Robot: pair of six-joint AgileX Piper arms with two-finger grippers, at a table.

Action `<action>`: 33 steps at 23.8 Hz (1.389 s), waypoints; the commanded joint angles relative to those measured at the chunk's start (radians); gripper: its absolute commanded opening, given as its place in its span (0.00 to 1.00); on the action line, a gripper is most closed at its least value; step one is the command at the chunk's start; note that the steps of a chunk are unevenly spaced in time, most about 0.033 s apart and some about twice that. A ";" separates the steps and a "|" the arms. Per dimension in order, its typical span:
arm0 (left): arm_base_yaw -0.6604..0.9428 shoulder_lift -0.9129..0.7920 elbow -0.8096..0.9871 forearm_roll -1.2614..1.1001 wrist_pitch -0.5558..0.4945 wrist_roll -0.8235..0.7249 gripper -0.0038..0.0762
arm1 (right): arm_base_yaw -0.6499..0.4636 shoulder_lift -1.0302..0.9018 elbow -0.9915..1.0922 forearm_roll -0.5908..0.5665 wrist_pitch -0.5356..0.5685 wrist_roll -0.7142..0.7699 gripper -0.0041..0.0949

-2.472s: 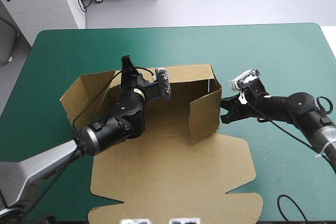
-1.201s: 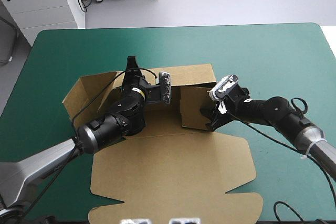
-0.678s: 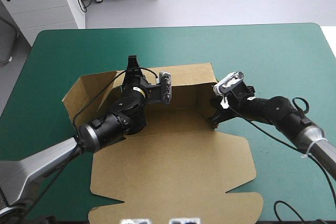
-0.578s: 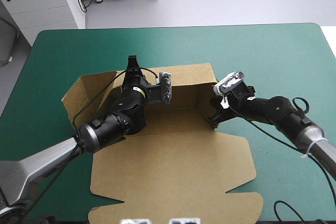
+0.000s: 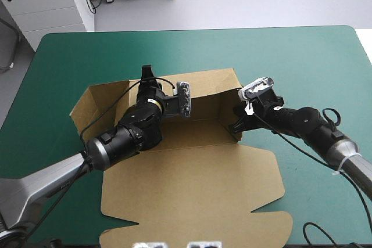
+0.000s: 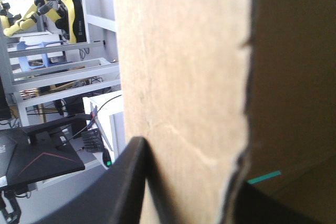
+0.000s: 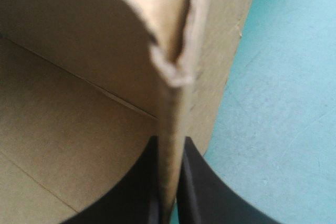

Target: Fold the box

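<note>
Brown box on the teal-green desk, seen from above and from both wrists. The box lies about midway between the desk's left and right edges. Its lid lies flat and reaches toward the near edge, and its rear wall stands upright on the side toward the far edge. A side flap leans out toward the left edge. The right-hand wall stands raised.

The left gripper sits at the top edge of the rear wall, toward that wall's left end. In the left wrist view its black fingers are open around the board, one on each face of the sheet.

The right gripper meets the right-hand wall from the side of the desk's right edge. In the right wrist view its fingers are pressed together on the wall's upright edge, with the box floor to one side and bare teal-green cover to the other.
</note>
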 commanded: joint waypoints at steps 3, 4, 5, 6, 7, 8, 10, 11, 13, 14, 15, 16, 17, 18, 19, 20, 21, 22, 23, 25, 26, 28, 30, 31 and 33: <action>-0.093 -0.083 -0.029 -0.106 -0.083 -0.014 0.55 | 0.008 -0.030 -0.027 0.040 -0.041 -0.005 0.04; -0.106 -0.097 -0.030 -0.106 -0.083 -0.014 0.56 | 0.008 -0.030 -0.027 0.040 -0.046 -0.001 0.04; -0.119 -0.112 -0.033 -0.106 -0.082 -0.014 0.56 | 0.008 -0.030 -0.027 0.040 -0.053 0.001 0.04; -0.130 -0.124 -0.035 -0.106 -0.082 -0.014 0.56 | 0.008 -0.030 -0.027 0.038 -0.065 0.001 0.04; -0.144 -0.140 -0.035 -0.106 -0.080 -0.014 0.56 | 0.008 -0.030 -0.027 0.038 -0.075 0.001 0.04; -0.159 -0.154 -0.035 -0.106 -0.075 -0.014 0.56 | 0.008 -0.030 -0.027 0.038 -0.086 0.001 0.04; -0.182 -0.182 -0.035 -0.104 -0.054 -0.014 0.56 | 0.008 -0.030 -0.027 0.038 -0.097 0.001 0.04; -0.194 -0.194 -0.035 -0.102 -0.041 -0.014 0.56 | 0.008 -0.030 -0.027 0.038 -0.099 0.001 0.04; -0.214 -0.218 -0.035 -0.092 -0.016 -0.014 0.56 | 0.008 -0.030 -0.027 0.038 -0.096 0.001 0.04; -0.233 -0.242 -0.035 -0.074 0.002 -0.014 0.56 | 0.008 -0.030 -0.027 0.038 -0.095 0.003 0.04; -0.238 -0.255 -0.035 -0.060 0.012 -0.014 0.55 | 0.008 -0.030 -0.027 0.038 -0.094 0.005 0.04; -0.243 -0.282 -0.035 -0.018 0.032 -0.014 0.47 | 0.008 -0.030 -0.027 0.038 -0.094 0.005 0.04; -0.243 -0.293 -0.035 0.000 0.040 -0.014 0.39 | 0.008 -0.030 -0.027 0.038 -0.094 0.005 0.04; -0.243 -0.316 -0.035 0.027 0.043 -0.014 0.18 | 0.008 -0.030 -0.027 0.038 -0.092 0.005 0.04; -0.243 -0.332 -0.035 0.028 0.038 -0.014 0.03 | 0.008 -0.030 -0.027 0.038 -0.092 0.005 0.04; -0.243 -0.355 -0.035 0.019 0.036 -0.014 0.07 | 0.008 -0.030 -0.027 0.038 -0.089 0.003 0.04; -0.243 -0.366 -0.035 0.014 0.043 -0.020 0.07 | 0.008 -0.030 -0.027 0.038 -0.087 0.003 0.04; -0.243 -0.375 -0.035 0.012 0.051 -0.027 0.07 | 0.008 -0.030 -0.027 0.038 -0.087 0.003 0.04; -0.241 -0.381 -0.035 0.012 0.061 -0.045 0.07 | 0.008 -0.030 -0.027 0.038 -0.087 0.003 0.04; -0.241 -0.404 -0.035 0.005 0.084 -0.098 0.07 | 0.008 -0.030 -0.027 0.038 -0.087 0.003 0.04; -0.241 -0.419 -0.037 -0.026 0.104 -0.103 0.07 | 0.008 -0.030 -0.027 0.038 -0.085 0.003 0.04; -0.241 -0.429 -0.078 -0.133 0.170 -0.097 0.07 | 0.008 -0.030 -0.027 0.038 -0.085 0.003 0.04; -0.239 -0.438 -0.100 -0.171 0.201 -0.097 0.07 | 0.008 -0.030 -0.027 0.038 -0.085 0.003 0.04; -0.223 -0.446 -0.116 -0.199 0.209 -0.097 0.07 | 0.008 -0.030 -0.027 0.038 -0.085 0.003 0.04; -0.161 -0.472 -0.156 -0.291 0.207 -0.074 0.07 | 0.008 -0.030 -0.027 0.038 -0.085 0.001 0.04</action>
